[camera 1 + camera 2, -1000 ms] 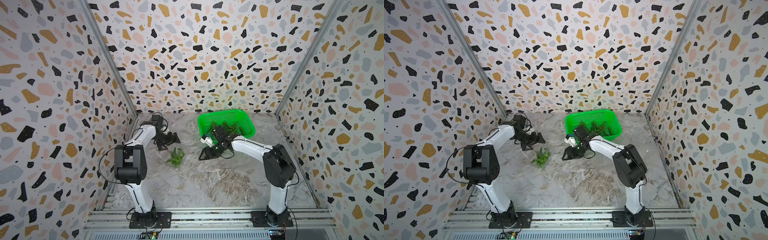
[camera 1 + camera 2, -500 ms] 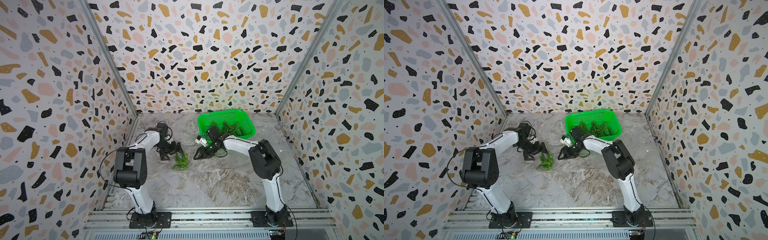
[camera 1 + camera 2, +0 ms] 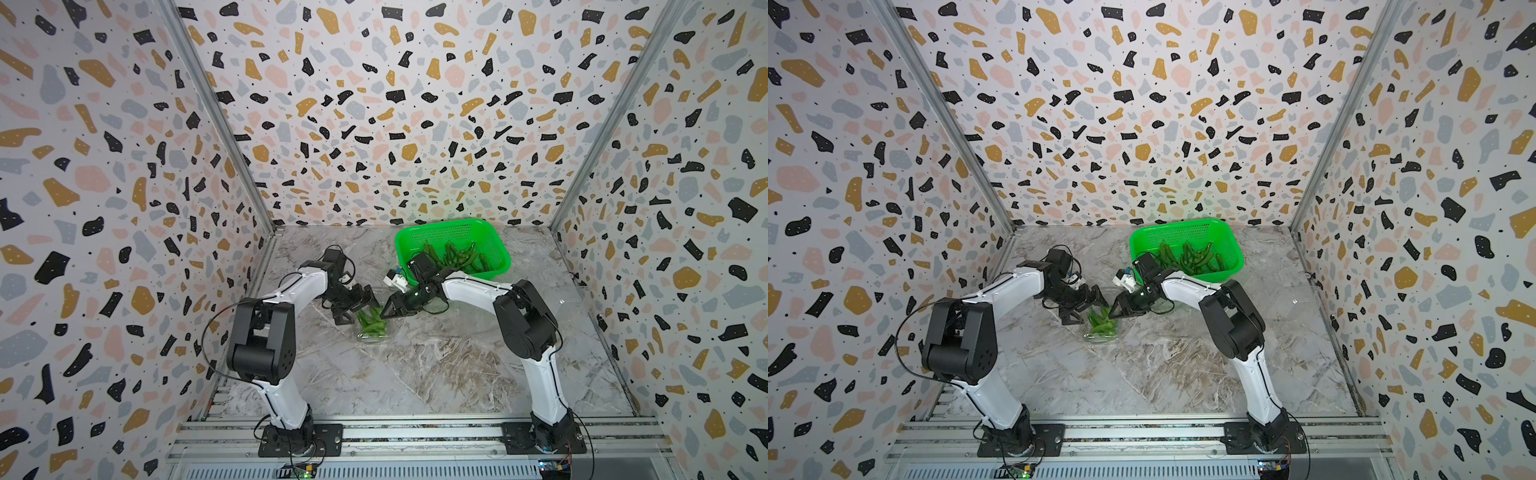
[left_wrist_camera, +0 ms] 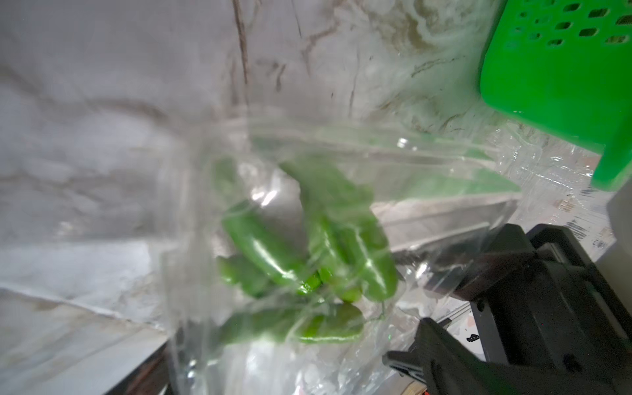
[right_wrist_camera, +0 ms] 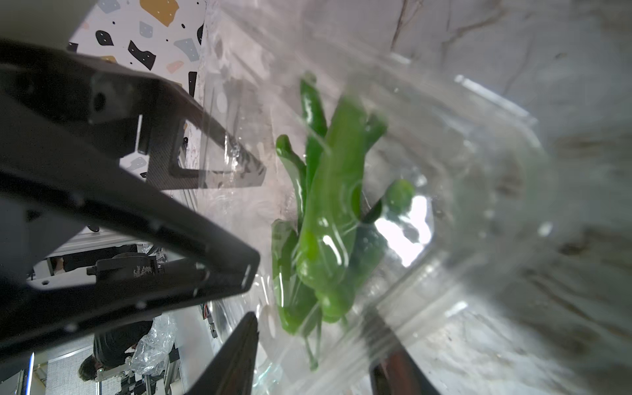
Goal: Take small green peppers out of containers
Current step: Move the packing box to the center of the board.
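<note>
One clear container (image 3: 374,332) (image 3: 1100,334) lies on the marble table between both arms, with several small green peppers (image 3: 370,322) (image 4: 273,253) (image 5: 328,212) inside. My left gripper (image 3: 356,309) (image 3: 1086,309) stands open, its fingers (image 5: 205,270) wide apart on either side of the container's thin plastic edge. From the opposite side my right gripper (image 3: 387,311) (image 5: 314,342) is open, its jaws set around the container's end where the pepper stems point. Whether either gripper presses the plastic is blurred. The right gripper's fingers (image 4: 444,359) show in the left wrist view.
A large bright green perforated basket (image 3: 440,224) (image 3: 1177,226) stands at the back right, just behind the right wrist, with several loose peppers (image 3: 453,257) in it. Patterned walls close in three sides. The arm bases sit on a rail along the front edge.
The left gripper swung right and forward to the container. The right gripper moved left from the basket to meet it. The container shifted slightly right and toward the front.
</note>
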You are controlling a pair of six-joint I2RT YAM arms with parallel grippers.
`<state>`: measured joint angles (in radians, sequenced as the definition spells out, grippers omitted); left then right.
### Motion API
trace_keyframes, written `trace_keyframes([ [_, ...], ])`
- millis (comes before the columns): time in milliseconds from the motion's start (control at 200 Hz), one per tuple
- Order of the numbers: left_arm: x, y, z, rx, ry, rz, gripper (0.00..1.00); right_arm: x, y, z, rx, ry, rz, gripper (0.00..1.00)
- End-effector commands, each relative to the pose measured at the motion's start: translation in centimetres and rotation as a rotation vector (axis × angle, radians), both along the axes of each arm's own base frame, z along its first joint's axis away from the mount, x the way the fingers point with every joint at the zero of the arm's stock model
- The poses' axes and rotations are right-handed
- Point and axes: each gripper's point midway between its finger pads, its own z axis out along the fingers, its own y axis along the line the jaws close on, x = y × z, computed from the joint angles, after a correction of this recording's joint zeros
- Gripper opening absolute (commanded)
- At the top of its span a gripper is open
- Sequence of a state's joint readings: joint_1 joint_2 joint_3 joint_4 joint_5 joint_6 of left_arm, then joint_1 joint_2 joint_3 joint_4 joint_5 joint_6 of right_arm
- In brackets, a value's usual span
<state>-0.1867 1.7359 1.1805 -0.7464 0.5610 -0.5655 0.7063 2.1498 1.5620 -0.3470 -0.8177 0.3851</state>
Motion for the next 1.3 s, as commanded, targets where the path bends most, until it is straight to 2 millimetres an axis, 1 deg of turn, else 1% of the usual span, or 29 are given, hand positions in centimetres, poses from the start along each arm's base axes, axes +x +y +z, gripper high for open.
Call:
trace_keyframes([
  [0,0.8,-2.4,2.5,-0.138,-0.059,0.035,0.96,-1.2,0.6,1.3,0.052,-0.011,0.043,0.51],
  [75,0.8,-2.8,3.0,-0.168,-0.067,0.057,0.96,-1.7,0.5,1.3,0.059,-0.006,0.054,0.51],
  [195,1.1,-3.4,4.4,-0.243,-0.088,0.104,0.96,-2.7,0.1,1.1,0.068,0.002,0.085,0.53],
  [295,1.2,-4.6,5.5,-0.334,-0.093,0.154,0.96,-3.3,-0.7,0.8,0.064,-0.001,0.098,0.55],
  [441,0.2,-5.7,5.5,-0.391,-0.080,0.180,0.96,-3.5,-1.8,0.7,0.077,0.003,0.095,0.57],
  [596,-0.7,-5.8,5.8,-0.406,-0.086,0.197,0.96,-3.5,-3.4,0.6,0.091,0.015,0.092,0.58],
  [606,-0.5,-5.9,6.0,-0.416,-0.103,0.197,0.96,-3.6,-3.5,0.6,0.093,0.013,0.094,0.58],
  [631,-0.6,-5.9,6.1,-0.425,-0.107,0.201,0.96,-3.5,-3.7,0.6,0.096,0.012,0.093,0.58],
  [736,-0.9,-6.2,6.1,-0.476,-0.101,0.233,0.96,-3.4,-4.7,0.7,0.106,0.014,0.092,0.58],
  [841,-1.2,-6.5,6.3,-0.531,-0.110,0.262,0.96,-3.4,-5.2,0.7,0.103,0.006,0.106,0.59],
  [1011,-1.4,-6.9,7.5,-0.601,-0.131,0.287,0.96,-3.6,-5.8,0.3,0.100,0.003,0.120,0.60],
  [1166,-2.5,-6.7,8.2,-0.597,-0.123,0.277,0.95,-2.7,-6.9,0.0,0.077,-0.023,0.107,0.60],
  [1297,-4.7,-6.4,7.3,-0.557,-0.055,0.245,0.95,-1.1,-7.3,0.0,0.042,-0.058,0.103,0.60],
])
